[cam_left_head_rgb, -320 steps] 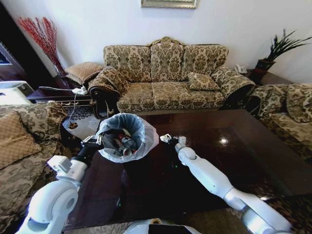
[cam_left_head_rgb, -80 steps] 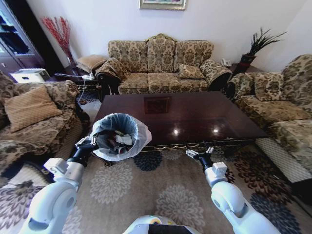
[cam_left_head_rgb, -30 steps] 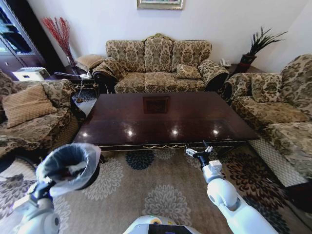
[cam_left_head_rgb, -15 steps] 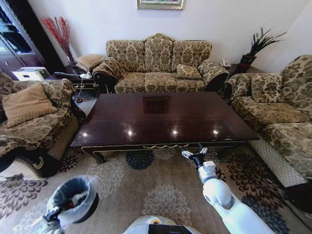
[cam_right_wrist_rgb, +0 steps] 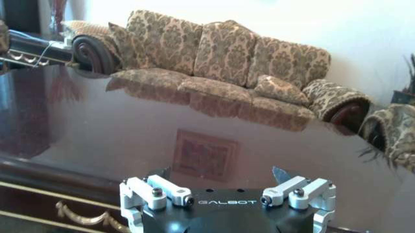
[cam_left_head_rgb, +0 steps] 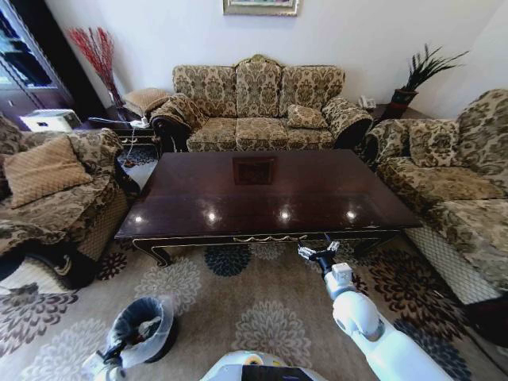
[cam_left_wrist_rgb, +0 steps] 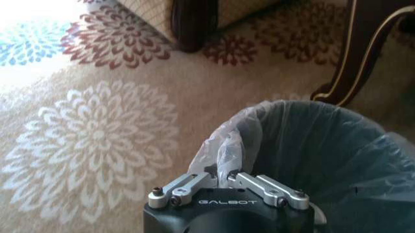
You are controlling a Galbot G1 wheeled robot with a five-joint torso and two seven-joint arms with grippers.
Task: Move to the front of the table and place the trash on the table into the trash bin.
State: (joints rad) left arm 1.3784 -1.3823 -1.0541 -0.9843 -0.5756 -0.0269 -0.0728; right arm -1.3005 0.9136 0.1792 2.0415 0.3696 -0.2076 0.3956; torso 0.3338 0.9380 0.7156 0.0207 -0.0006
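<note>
The dark reddish-brown desk [cam_left_head_rgb: 266,194] stands on the floral carpet [cam_left_head_rgb: 262,317] in front of the patterned sofa [cam_left_head_rgb: 258,107], its glossy top reflecting the room. The trash bin [cam_left_head_rgb: 143,329], lined with a pale bluish bag, sits on the carpet well apart from the desk's near left corner, with litter inside it. The left claw [cam_left_wrist_rgb: 227,182] is pinched narrow on the bag's rim. The right claw [cam_left_head_rgb: 316,252] hovers spread wide and holds nothing, just before the desk's front edge.
</note>
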